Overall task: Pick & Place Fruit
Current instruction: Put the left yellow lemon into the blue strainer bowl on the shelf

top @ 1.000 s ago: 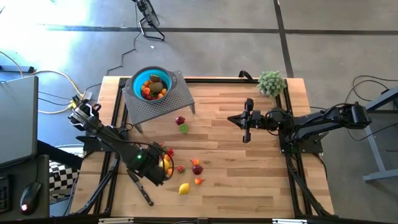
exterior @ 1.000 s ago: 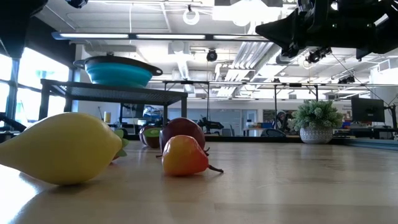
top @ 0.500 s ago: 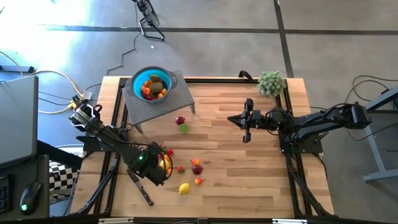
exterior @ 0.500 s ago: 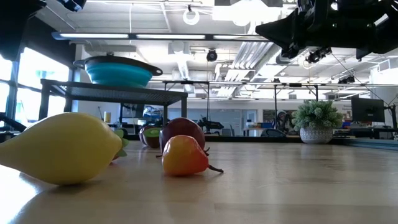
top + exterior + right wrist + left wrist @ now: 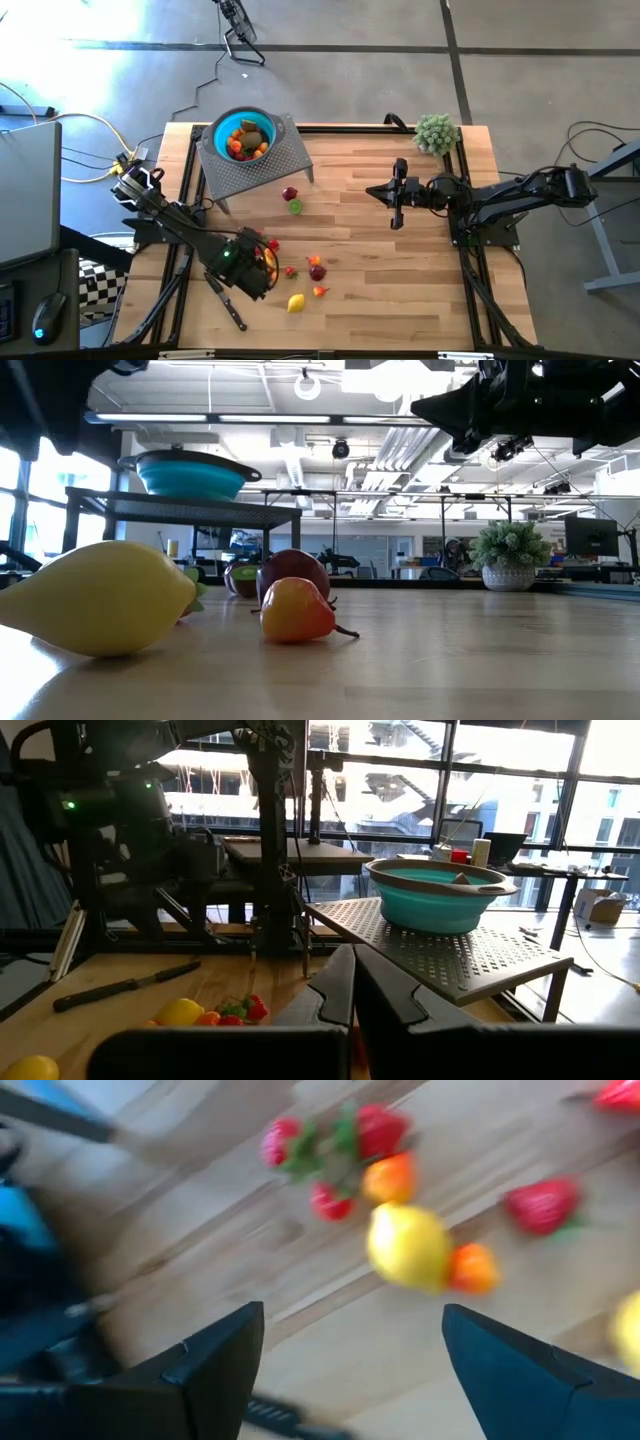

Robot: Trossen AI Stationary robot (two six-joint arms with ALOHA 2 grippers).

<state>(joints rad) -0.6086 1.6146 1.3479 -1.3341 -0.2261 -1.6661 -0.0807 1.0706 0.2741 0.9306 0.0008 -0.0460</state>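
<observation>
Robotics lab in open industrial office space. Bare concrete floor (image 5: 400,70) around wooden tabletop (image 5: 400,280) on black metal frame. Exposed ducts, pipes and strip lights on ceiling (image 5: 330,420). Desks with monitor (image 5: 592,538) in background. Loose cables (image 5: 60,140) at 9 o'clock. Large grid windows (image 5: 500,780).

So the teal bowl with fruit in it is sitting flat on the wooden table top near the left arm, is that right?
Not quite. The teal bowl does hold fruit and is on the left arm's side, but it sits on a raised perforated metal stand, not flat on the wooden table top. The low view shows the stand lifting it well above the wood.
</observation>
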